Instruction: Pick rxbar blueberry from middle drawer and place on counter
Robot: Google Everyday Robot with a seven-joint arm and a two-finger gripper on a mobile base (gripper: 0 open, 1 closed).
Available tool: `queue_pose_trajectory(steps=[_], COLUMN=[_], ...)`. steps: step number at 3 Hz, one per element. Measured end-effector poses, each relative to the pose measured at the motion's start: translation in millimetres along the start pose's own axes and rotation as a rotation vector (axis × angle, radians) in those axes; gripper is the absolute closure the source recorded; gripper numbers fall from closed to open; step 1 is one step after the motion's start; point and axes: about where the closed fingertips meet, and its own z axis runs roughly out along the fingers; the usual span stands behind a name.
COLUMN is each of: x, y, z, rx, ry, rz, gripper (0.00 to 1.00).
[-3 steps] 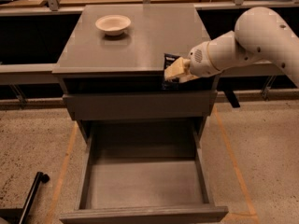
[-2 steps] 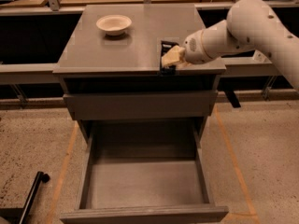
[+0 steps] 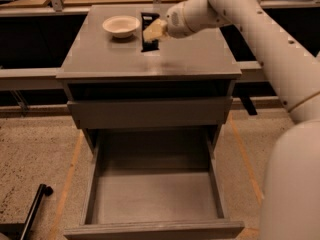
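Note:
My gripper [image 3: 152, 32] is over the back middle of the counter [image 3: 190, 59], just right of the cream bowl [image 3: 121, 25]. It is shut on the rxbar blueberry [image 3: 148, 44], a dark flat bar that stands upright with its lower end held clear above the counter top. The white arm reaches in from the right. The middle drawer [image 3: 155, 196] is pulled out wide below the cabinet front, and its grey floor shows nothing in it.
A plain grey drawer front [image 3: 150, 113] sits shut above the open drawer. A black bar-shaped object [image 3: 34, 210] lies on the speckled floor at lower left. Dark railings run behind the cabinet.
The gripper has carried the bar from the counter's right front edge leftward and farther back, to a spot next to the bowl.

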Motion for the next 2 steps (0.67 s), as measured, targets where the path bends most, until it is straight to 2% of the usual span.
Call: queue_pose_trajectory(steps=[1, 2], x=[-29.4, -25.0], y=[5.9, 6.5], z=[-6.0, -1.6], rx=[-0.009, -0.013], ry=[-0.053, -0.042], rz=[-0.022, -0.019], gripper=[0.85, 0.6])
